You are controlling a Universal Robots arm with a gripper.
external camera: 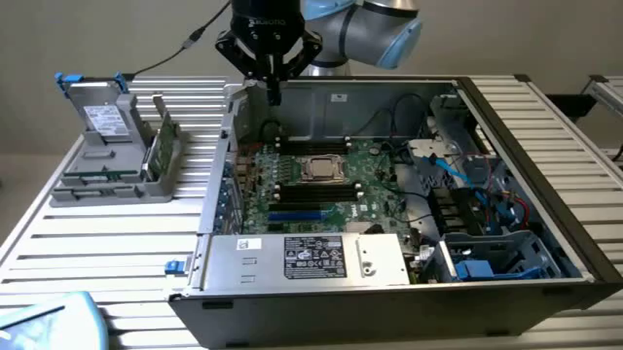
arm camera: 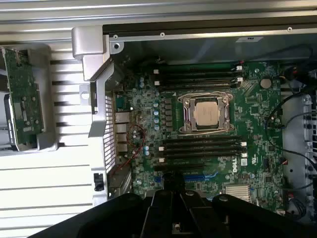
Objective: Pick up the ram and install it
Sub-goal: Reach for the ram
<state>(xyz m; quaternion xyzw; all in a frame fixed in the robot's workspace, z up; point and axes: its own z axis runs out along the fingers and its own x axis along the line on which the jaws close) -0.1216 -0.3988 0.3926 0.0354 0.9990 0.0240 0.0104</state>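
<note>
My gripper (external camera: 276, 93) hangs over the back left corner of the open computer case (external camera: 545, 292), fingers pointing down and shut with nothing between them. In the wrist view the shut fingertips (arm camera: 173, 184) sit above the motherboard (arm camera: 257, 99), near its blue slot. Two banks of black memory slots (arm camera: 203, 146) flank the processor (arm camera: 207, 113). The ram looks to be the narrow dark-green stick (external camera: 154, 154) standing on edge in the grey holder (external camera: 98, 191) outside the case, at the exterior view's left. It is well apart from my gripper.
The holder also carries a grey drive with a white sticker and blue clips (external camera: 98, 117) and a lighter green card (external camera: 169, 138). A power supply (external camera: 311, 259) fills the case's near side, and cables and drive bays (external camera: 486, 219) its right. The slatted table (external camera: 107, 240) surrounds it.
</note>
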